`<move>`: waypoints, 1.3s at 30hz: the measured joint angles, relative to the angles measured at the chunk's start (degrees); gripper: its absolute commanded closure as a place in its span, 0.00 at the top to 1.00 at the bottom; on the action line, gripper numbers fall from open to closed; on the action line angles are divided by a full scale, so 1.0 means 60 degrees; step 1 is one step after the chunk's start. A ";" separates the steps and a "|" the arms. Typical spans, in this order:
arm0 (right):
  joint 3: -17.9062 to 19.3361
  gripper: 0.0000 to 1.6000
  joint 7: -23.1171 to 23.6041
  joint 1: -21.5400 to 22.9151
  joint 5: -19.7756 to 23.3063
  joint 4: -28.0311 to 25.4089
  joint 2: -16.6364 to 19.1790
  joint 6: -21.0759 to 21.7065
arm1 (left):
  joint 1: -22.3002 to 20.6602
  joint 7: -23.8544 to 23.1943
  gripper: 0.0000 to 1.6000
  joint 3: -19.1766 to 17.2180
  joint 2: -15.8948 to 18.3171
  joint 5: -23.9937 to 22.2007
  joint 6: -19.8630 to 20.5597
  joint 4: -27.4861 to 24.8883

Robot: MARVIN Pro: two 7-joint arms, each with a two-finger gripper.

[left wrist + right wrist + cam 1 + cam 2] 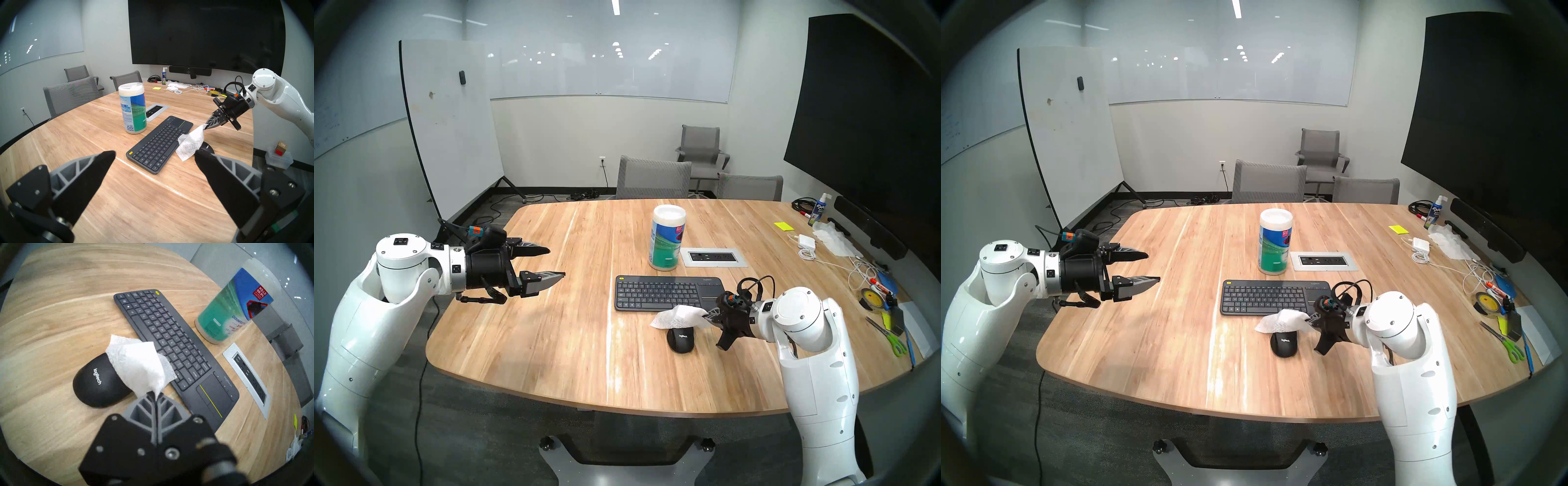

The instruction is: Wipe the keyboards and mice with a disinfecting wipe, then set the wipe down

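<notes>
The black keyboard point(668, 292) lies mid-table, also in the right wrist view point(169, 338). The black mouse point(681, 340) sits just in front of it; it also shows in the right wrist view point(98, 382). My right gripper point(707, 315) is shut on the white wipe point(677, 316), which hangs over the far end of the mouse and the keyboard's near edge; the wipe shows clearly in the right wrist view point(137, 365). I cannot tell whether the wipe touches the mouse. My left gripper point(556, 263) is open and empty, held above the table's left side.
A tall white wipes canister point(667, 237) stands behind the keyboard. A grey power outlet panel point(713, 257) is set in the table to its right. Cables, tape, scissors, a charger and a crumpled tissue point(833, 239) clutter the right edge.
</notes>
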 measured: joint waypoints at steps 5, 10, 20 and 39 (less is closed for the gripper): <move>0.0008 0.00 0.0070 -0.0131 0.0099 0.0001 0.0005 -0.0189 | 0.0000 0.0000 1.00 0.0000 0.0000 0.0000 0.0000 0.0000; -0.0062 0.00 0.0157 -0.0243 0.0163 -0.0017 0.0004 -0.0330 | 0.0000 0.0000 1.00 0.0000 0.0000 0.0000 0.0000 0.0000; -0.0316 0.00 0.0299 -0.0587 0.0231 -0.0220 -0.0060 -0.0554 | 0.0000 0.0000 1.00 -0.0002 0.0000 0.0000 0.0000 0.0000; -0.0329 0.00 0.0227 -0.1046 0.0258 -0.0338 -0.0105 -0.0787 | 0.0000 0.0002 1.00 -0.0003 0.0000 -0.0001 0.0000 0.0000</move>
